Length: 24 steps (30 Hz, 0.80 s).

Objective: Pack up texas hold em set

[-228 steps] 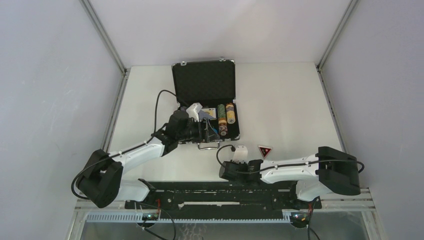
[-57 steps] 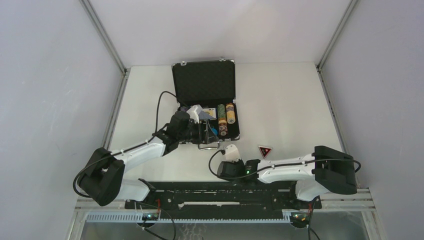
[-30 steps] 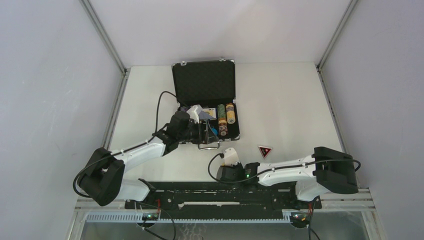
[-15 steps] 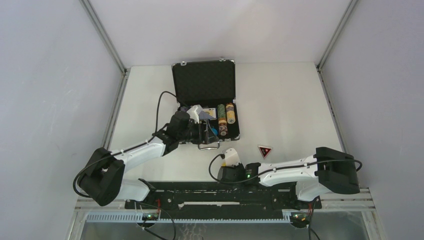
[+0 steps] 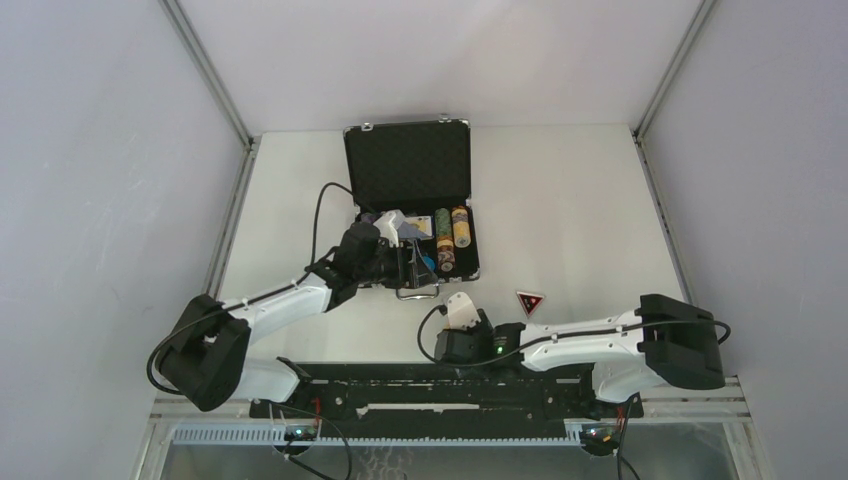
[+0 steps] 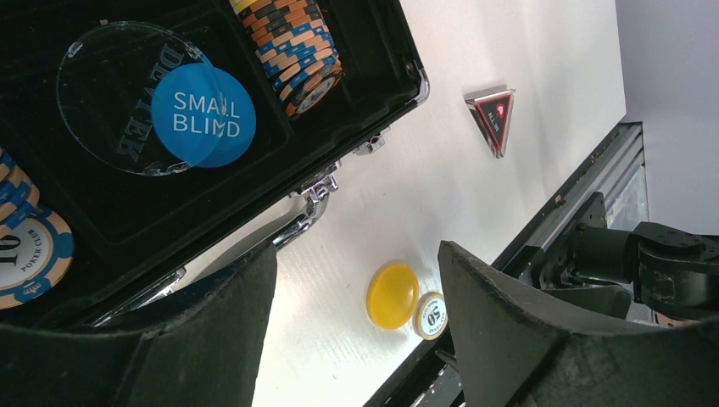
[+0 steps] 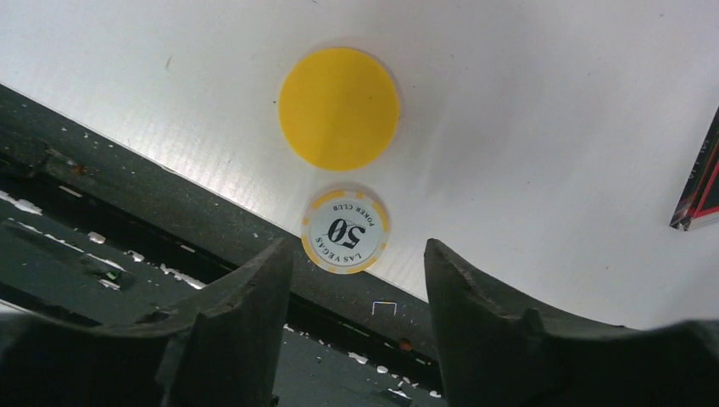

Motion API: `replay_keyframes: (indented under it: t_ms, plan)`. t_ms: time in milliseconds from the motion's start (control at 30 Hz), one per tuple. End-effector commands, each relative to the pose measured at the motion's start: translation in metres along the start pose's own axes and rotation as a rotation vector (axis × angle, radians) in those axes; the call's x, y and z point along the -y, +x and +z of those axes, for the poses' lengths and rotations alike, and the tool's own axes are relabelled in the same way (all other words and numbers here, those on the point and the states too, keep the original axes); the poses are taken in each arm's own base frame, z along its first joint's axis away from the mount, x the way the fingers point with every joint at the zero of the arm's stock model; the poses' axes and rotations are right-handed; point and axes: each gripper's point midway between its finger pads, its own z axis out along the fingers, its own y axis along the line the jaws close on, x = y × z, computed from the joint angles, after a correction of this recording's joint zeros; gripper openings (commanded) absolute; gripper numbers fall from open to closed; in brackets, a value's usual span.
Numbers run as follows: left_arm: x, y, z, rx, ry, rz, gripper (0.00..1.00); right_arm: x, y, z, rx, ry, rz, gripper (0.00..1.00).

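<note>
From above, the black briefcase (image 5: pixel 408 165) stands open at the middle of the tabletop (image 5: pixel 580 210), lid upright and tray towards the arms. Chip stacks (image 5: pixel 451 235) fill the tray's right side. The left hand (image 5: pixel 412 264) hangs over the tray's near rim. The right hand (image 5: pixel 457 350) is low at the tabletop's near edge, its arm stretched along that edge. The triangle token (image 5: pixel 529 301) lies alone between the case and the right arm. Broad bare room lies right of the case and some on its left.

In the left wrist view, the left hand (image 6: pixel 356 339) is released, fingers wide and nothing between them. Inside the case lie a blue button (image 6: pixel 208 119) reading SMALL BLIND, overlapped by a clear disc (image 6: pixel 110 93), with an orange-and-black chip stack (image 6: pixel 292 47) in the next slot. The metal handle (image 6: pixel 312 202) juts from the case's front wall. Beyond it on the white surface are a yellow button (image 6: pixel 392 295) and a 50 chip (image 6: pixel 431 315), touching or nearly so, at the tabletop's near edge.

The right wrist view shows the right hand (image 7: pixel 352 331) released, jaws apart and gripping nothing. The 50 chip (image 7: pixel 345 230) lies flat just ahead of the gap, right on the line where white tabletop meets the black rail (image 7: pixel 85 220). The yellow button (image 7: pixel 339 108) sits just beyond it. A corner of the triangle token (image 7: pixel 699 191) shows at the right border, well apart.
</note>
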Motion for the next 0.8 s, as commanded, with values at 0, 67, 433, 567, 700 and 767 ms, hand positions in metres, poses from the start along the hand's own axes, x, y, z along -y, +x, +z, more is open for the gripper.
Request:
replay_keyframes:
  t_ms: [0,67,433,567,700,767]
  plan:
    - [0.007,-0.010,0.000,0.022,0.023,0.014,0.75,-0.007,-0.009,0.004,0.010,-0.030,-0.033,0.68]
    - [0.007,-0.010,-0.001,0.024,0.022,0.015,0.75,-0.008,-0.007,0.007,0.003,-0.038,-0.035,0.69]
    - [0.006,-0.010,0.000,0.020,0.017,0.016,0.75,-0.005,0.009,0.021,-0.018,-0.027,-0.112,0.67]
    - [0.005,-0.010,0.001,0.020,0.015,0.016,0.75,-0.007,0.013,0.024,-0.028,-0.022,-0.135,0.67]
    - [0.004,-0.009,0.001,0.016,0.013,0.014,0.75,-0.008,0.015,0.025,-0.032,-0.023,-0.139,0.64]
    - [0.004,-0.009,0.002,0.016,0.013,0.014,0.75,-0.009,0.016,0.024,-0.033,-0.027,-0.138,0.61]
